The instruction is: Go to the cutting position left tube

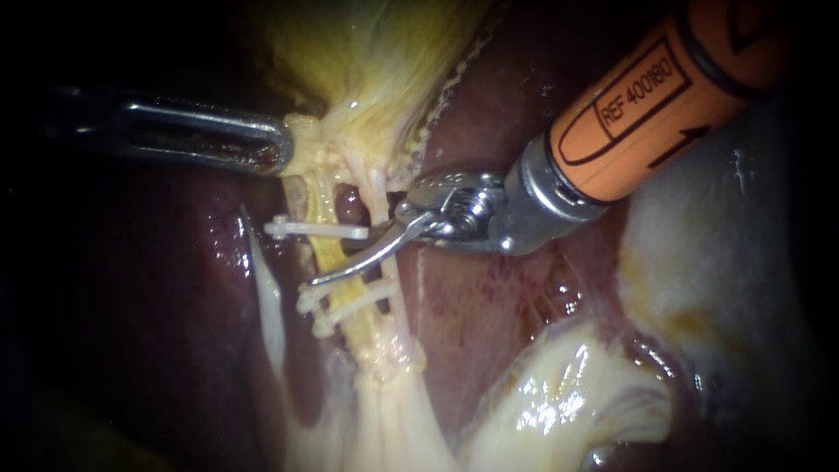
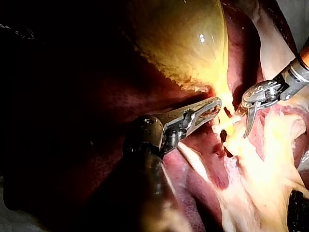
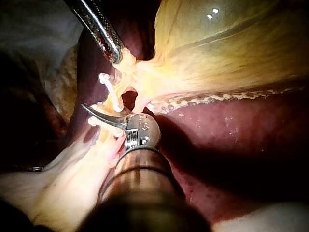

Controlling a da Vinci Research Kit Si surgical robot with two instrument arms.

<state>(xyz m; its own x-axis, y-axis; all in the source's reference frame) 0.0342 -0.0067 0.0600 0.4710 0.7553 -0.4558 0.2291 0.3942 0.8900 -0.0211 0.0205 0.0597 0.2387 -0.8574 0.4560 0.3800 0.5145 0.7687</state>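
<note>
The left tube point(image 1: 330, 255) runs down from the gallbladder point(image 1: 376, 61) as a yellow strand. One white clip point(image 1: 316, 230) sits high on it, and two more clips point(image 1: 345, 306) sit lower. My right instrument point(image 1: 350, 262) comes in from the upper right on an orange shaft. Its curved blade lies across the front of the left tube, between the upper and lower clips. Its jaws are open; only the root of the second blade shows, at the hinge. My left instrument point(image 1: 281, 147) is shut on the gallbladder's neck and holds it taut. The right tube point(image 1: 377, 188) runs beside the hinge.
Dark red liver point(image 1: 157, 332) lies left of the tubes, and more liver point(image 1: 489, 297) under the right instrument. Pale fatty tissue point(image 1: 559, 393) bulges at the lower right. In the right wrist view the blade point(image 3: 99, 114) crosses the clipped strand below the left instrument point(image 3: 116, 55).
</note>
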